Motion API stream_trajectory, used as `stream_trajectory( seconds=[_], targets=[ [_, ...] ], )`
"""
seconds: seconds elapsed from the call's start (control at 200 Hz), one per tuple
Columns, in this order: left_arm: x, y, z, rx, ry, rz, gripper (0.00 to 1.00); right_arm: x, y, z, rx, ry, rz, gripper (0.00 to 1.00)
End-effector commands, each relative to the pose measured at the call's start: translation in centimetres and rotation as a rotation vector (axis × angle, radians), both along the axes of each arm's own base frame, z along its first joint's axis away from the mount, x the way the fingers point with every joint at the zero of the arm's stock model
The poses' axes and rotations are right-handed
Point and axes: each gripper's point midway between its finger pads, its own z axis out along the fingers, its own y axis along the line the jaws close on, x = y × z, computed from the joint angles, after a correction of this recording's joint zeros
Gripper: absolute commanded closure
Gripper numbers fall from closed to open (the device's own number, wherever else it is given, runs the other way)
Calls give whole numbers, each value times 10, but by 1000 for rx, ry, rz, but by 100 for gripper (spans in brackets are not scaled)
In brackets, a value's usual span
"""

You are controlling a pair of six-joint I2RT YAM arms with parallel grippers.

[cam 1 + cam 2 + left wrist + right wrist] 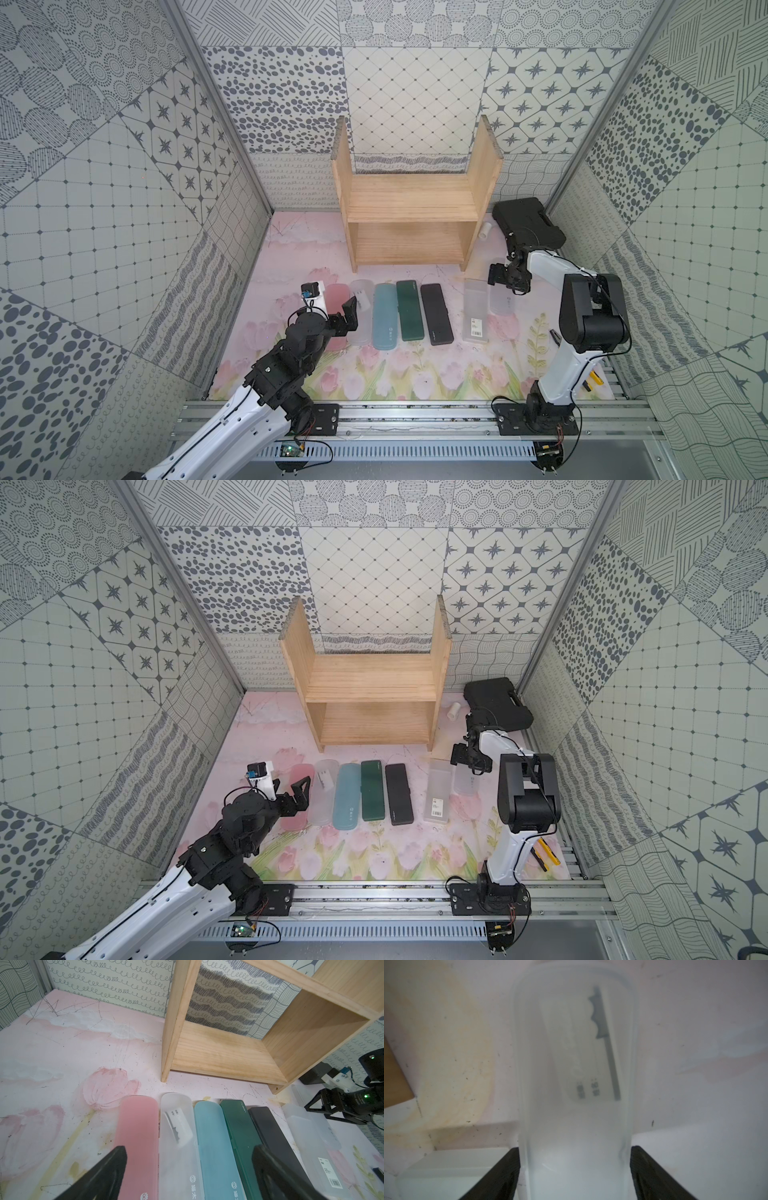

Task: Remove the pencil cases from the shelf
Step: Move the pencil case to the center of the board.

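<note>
1. Shelf (409, 199): both tiers are showing bare wood in both top views, w/ nothing sitting on it.
2. Six pencil cases are lying flat on the table (415, 374) in a row in front of the shelf, long axes running front-to-back: pink case (137, 1132), labelled clear case (176, 1126), light blue case (385, 316), dark green case (409, 309), black case (436, 313), then a gap, then boxy clear case (476, 309).
3. The seventh, the rounded clear case (503, 303), is sitting just beside the boxy one at the R end of the row, same front-to-back axis.
4. R gripper (575, 1147) is straddling it. Fingers are crossing its short width, and its labelled stretch is running straight out ahead of the jaws.
5. Both fingers are sitting right at the case's edges. The wrist view is blurry, but it's just flanking, not clamping; can't tell if the case is fully down.
6. L gripper (189, 1149) is hovering w/ jaws spread wide, holding nothing, above the near ends of the cases at the L end of the row.
7. Key relation: R arm is the near one, and L arm is well apart from that case.
8. Judgement: task is looking approx done. What's left is R lifting straight up. Going sideways is risking a nudge to the boxy clear case alongside.
</note>
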Motion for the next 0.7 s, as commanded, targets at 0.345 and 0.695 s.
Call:
stream_trajectory(
  seconds=[0.345, 0.695],
  targets=[
    [2, 1, 9, 6, -28, 4, 1, -14, -1, -9, 0, 60, 4, 11],
    [2, 2, 8, 10, -23, 10, 1, -19, -1, -13, -5, 78, 6, 18]
  ],
)
